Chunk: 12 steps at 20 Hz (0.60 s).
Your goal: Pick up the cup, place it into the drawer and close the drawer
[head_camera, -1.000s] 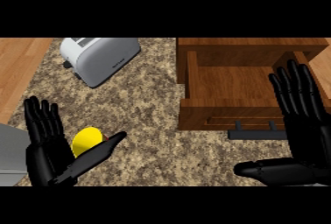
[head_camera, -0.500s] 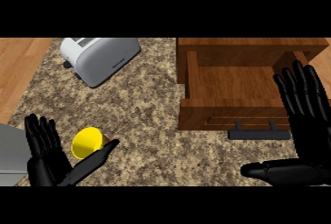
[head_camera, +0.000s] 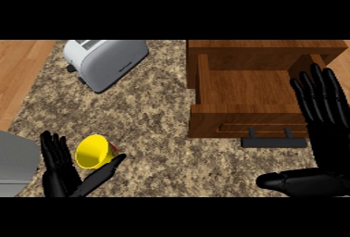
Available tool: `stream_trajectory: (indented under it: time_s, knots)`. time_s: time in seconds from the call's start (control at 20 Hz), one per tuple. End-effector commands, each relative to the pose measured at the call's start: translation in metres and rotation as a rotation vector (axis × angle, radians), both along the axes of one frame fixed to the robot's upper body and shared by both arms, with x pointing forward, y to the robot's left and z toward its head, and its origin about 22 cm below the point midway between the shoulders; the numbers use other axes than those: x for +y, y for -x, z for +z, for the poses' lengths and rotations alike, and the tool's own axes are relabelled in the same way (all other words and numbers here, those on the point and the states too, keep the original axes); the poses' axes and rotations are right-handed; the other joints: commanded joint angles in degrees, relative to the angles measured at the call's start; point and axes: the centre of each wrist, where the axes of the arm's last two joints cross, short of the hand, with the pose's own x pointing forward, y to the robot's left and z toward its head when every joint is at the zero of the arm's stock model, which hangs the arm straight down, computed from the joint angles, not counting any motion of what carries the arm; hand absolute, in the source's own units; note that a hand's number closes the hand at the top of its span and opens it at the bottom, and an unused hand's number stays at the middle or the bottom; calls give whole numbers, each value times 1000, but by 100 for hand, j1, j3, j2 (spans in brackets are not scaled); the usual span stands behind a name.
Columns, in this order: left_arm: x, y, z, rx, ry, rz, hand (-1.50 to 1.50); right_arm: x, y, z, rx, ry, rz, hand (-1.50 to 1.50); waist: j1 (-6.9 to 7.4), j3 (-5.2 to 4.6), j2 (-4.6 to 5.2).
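- We see the yellow cup [head_camera: 96,151] standing upright on the granite counter [head_camera: 157,111] at the near left, its mouth turned up, well apart from the drawer [head_camera: 249,99].
- Our left hand [head_camera: 63,172] sits just beside the cup with fingers straight and thumb spread toward it; the cup stands in the fork between them, unheld. We judge this splay is meant to bracket the cup before closing.
- The drawer stands pulled open at the far right, its wooden bottom bare and its dark handle [head_camera: 274,141] facing near, presumably left open to receive the cup.
- Our right hand [head_camera: 325,125] is held flat and open over the drawer's right side, thumb out at the near edge, holding nothing.
- A toaster [head_camera: 106,60] stands at the far left, out of the cup's likely path.
- The grasp is not yet made.
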Motion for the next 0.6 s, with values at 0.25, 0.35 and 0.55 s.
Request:
stream_trajectory:
  time_s: [0.25,0.35,0.55]
  knots:
    - [11,14,-39,22,23,-2,-150,-14,4,12,3,-6,7,-150,-3,1,-1]
    - [11,-3,-62,27,16,26,-150,12,4,11,-8,-4,-9,-150,-14,-2,1]
    - [27,20,-67,9,27,47,-150,-18,14,6,13,5,15,-150,-9,1,-3]
